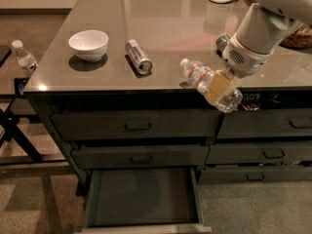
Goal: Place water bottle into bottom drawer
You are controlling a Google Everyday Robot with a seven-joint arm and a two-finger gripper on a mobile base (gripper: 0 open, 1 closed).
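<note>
The water bottle, clear ribbed plastic with a white cap and red-marked label, is held tilted, cap up-left, over the counter's front edge. My gripper is shut on the bottle's lower half, its tan finger across it. The white arm reaches in from the upper right. The bottom drawer is pulled out below and to the left of the bottle; its dark flat floor holds nothing.
A white bowl and a metal can lie on the grey countertop. A second can is partly hidden behind the arm. A small bottle stands on a side stand at left. Two shut drawers with handles sit above the open one.
</note>
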